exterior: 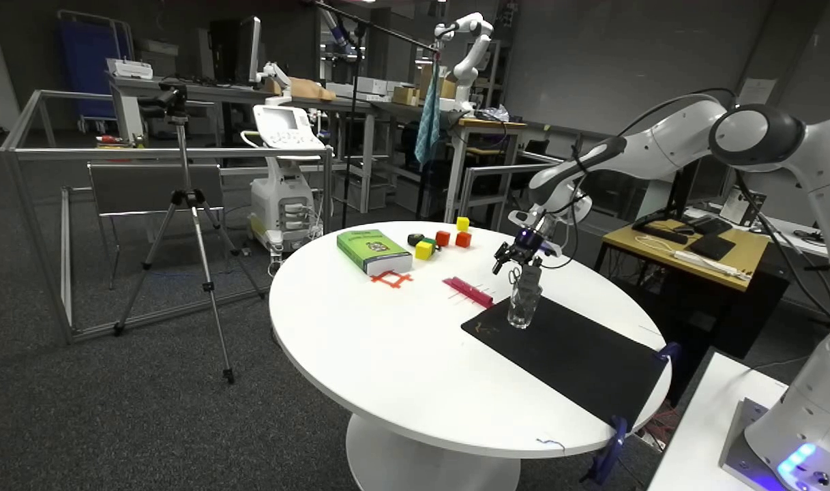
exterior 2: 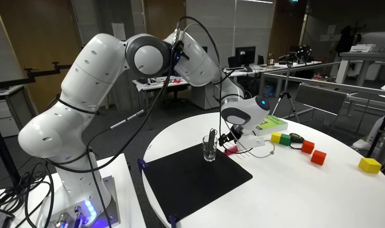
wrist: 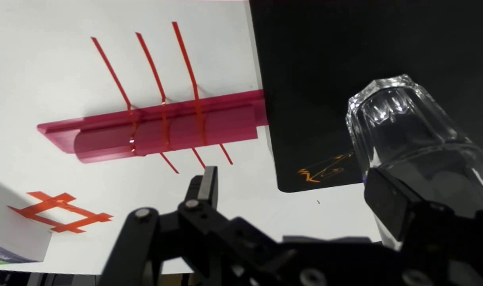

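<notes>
"Well, how did things stand?"

"The round white desk (exterior: 360, 341) carried a black mat (exterior: 578, 368), near whose edge hung the gripper (wrist: 291, 174), its fingers spread and nothing between them. Just beside it, the clear glass (exterior 2: 209, 154) stood upright on the mat. One finger overlapped it in the wrist view; I couldn't tell whether they touched."

"How would that glass have handled?"

"Stiff, brittle and slippery, I judged, with most of its weight low in the thick base. The wall at mid-height, well under the rim, seemed the place for a gentle hold."

"And its looks?"

"Transparent, narrowing slightly toward a faceted, glinting base. A flat grey piece (exterior: 529, 277) leaned out past the rim, with small loops (exterior: 514, 275), perhaps scissor handles, beside it. Those, I guessed, could have shifted if the glass tipped."
</notes>
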`<act>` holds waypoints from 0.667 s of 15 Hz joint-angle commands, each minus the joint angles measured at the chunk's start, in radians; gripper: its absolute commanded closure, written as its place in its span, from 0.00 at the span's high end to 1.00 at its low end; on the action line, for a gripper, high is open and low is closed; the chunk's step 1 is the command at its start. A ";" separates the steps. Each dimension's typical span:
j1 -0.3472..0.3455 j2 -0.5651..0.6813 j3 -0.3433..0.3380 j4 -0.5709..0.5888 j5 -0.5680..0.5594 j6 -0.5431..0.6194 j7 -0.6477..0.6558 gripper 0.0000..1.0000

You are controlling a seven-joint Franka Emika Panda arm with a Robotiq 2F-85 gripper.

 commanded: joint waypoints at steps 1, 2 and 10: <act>0.011 -0.104 -0.016 -0.043 0.005 0.072 -0.016 1.00; 0.016 -0.137 -0.022 -0.059 -0.001 0.111 -0.013 1.00; 0.080 -0.425 -0.109 -0.177 -0.080 0.208 0.248 1.00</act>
